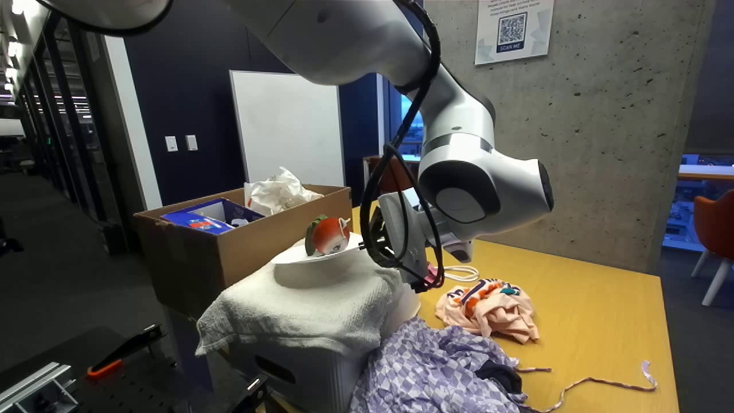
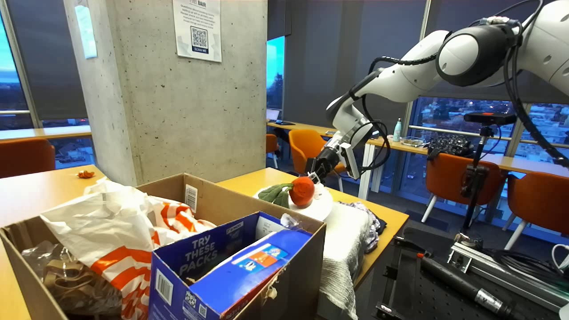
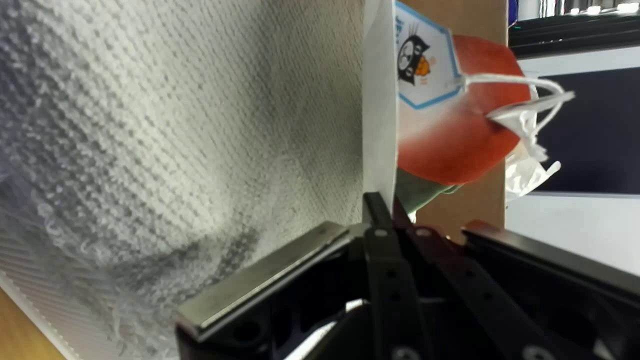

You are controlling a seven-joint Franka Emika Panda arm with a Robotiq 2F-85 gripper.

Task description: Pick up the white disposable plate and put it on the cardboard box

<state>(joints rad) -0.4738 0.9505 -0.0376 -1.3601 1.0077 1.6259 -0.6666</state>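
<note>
The box (image 2: 300,271) stands nearest us in an exterior view, a bag (image 2: 111,222) and a blue carton (image 2: 222,280) heaped inside. Just beside it we find the plate (image 2: 321,205), carrying a red toy (image 2: 303,192), over a white towel (image 1: 298,304); whether plate and towel touch, we cannot make out. In the wrist view we see the jaws clamped on the plate's rim, the thin edge pinched between their tips. The towel drapes over a grey bin (image 1: 327,378).

Our bench (image 1: 602,315) has a smooth yellow top. On it lie a crumpled peach cloth (image 1: 490,312) and, just beside the bin, a purple checked cloth (image 1: 424,373), with a thin cord (image 1: 622,386) trailing across the wood. The arm (image 2: 400,84) arches down to the plate.

Past the bench, in both exterior views, we see a concrete pillar (image 2: 195,115) with a poster (image 2: 198,31) fixed to it. The room shows us a whiteboard (image 1: 289,126) before a dark wall (image 1: 189,97), two light switches (image 1: 171,143) on that wall, and orange chairs (image 2: 449,182) by the windows (image 2: 440,116), near a pale bottle (image 2: 397,131).
</note>
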